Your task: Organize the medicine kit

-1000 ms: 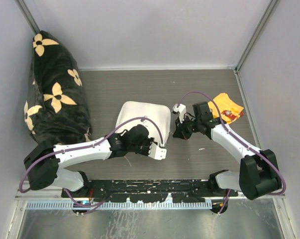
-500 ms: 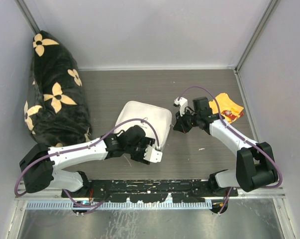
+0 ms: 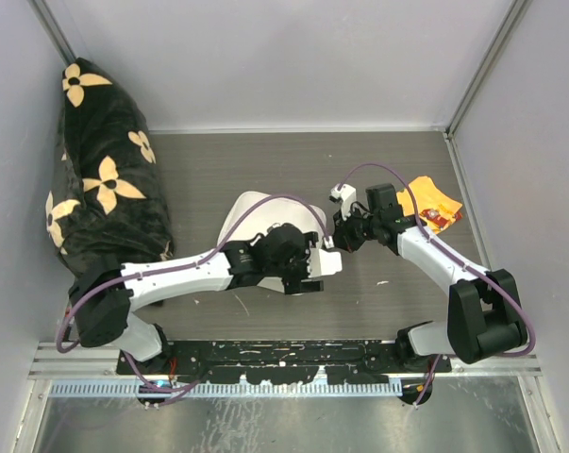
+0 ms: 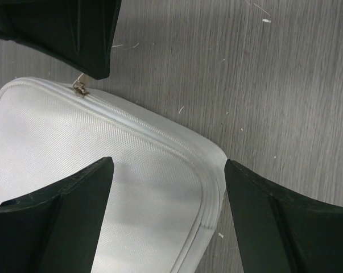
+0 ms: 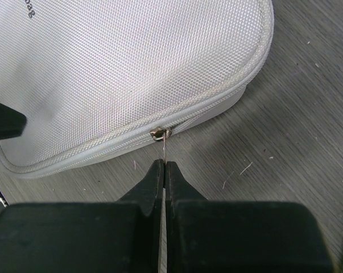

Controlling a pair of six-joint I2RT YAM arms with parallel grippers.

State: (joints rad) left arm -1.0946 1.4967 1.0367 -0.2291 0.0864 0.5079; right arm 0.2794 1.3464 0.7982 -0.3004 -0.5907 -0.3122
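The medicine kit [image 3: 256, 212] is a pale grey-white woven case with a zip round its edge, lying flat mid-table. It fills the lower left of the left wrist view [image 4: 103, 170] and the top of the right wrist view [image 5: 120, 68]. My left gripper [image 3: 317, 264] hangs open over the kit's near right corner, one finger above the fabric and the other above the table [image 4: 168, 170]. My right gripper [image 5: 164, 165] is shut on the thin zip pull [image 5: 164, 147], just off the kit's right edge [image 3: 339, 241]. The metal slider [image 4: 79, 88] shows under the right fingertips.
A black cushion with cream flowers [image 3: 100, 179] lies along the left wall. An orange-yellow packet [image 3: 430, 206] sits at the right, behind the right arm. Grey walls close in the table on three sides.
My left gripper has opened and swung right, from the kit's near edge to over its right corner. The right gripper shifted slightly away early on and has kept its hold on the pull.
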